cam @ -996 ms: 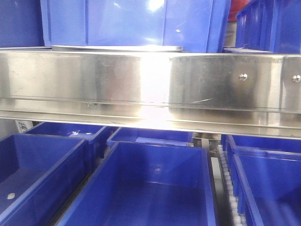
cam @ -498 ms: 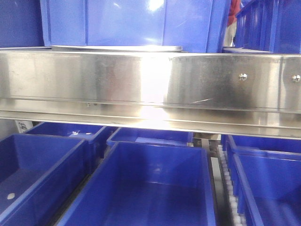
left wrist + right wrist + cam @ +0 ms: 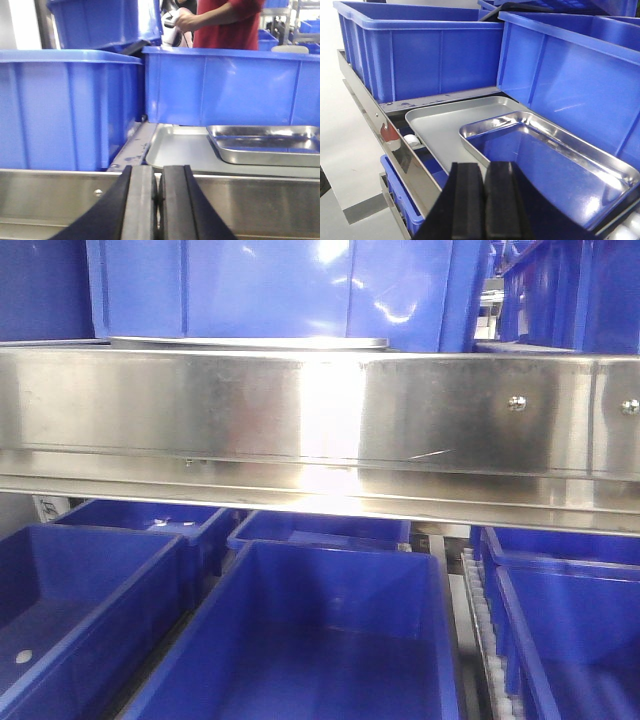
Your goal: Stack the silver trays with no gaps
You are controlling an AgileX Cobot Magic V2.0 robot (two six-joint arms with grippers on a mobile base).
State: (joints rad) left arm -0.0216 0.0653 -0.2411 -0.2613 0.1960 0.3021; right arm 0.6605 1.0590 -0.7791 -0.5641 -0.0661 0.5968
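A long flat brushed-steel rail with screw heads [image 3: 320, 420] spans the front view, with large blue plastic bins [image 3: 310, 640] below it and more blue bins [image 3: 280, 285] above. In the left wrist view, the rail [image 3: 60, 197] runs just under the left gripper [image 3: 158, 210], whose black fingers are pressed together with nothing between them. Beyond that gripper, blue bins [image 3: 65, 110] form a wall, and a person in a red shirt [image 3: 225, 22] stands behind them. Ahead and to its right, a shiny rectangular stainless-steel tray [image 3: 267, 145] sits on a larger dull silver tray [image 3: 175, 150]. The right gripper [image 3: 484, 205] is likewise closed and empty; directly ahead of it the shiny tray [image 3: 545, 165] lies askew atop the flat tray [image 3: 440, 127], overhanging toward the gripper's right, not nested.
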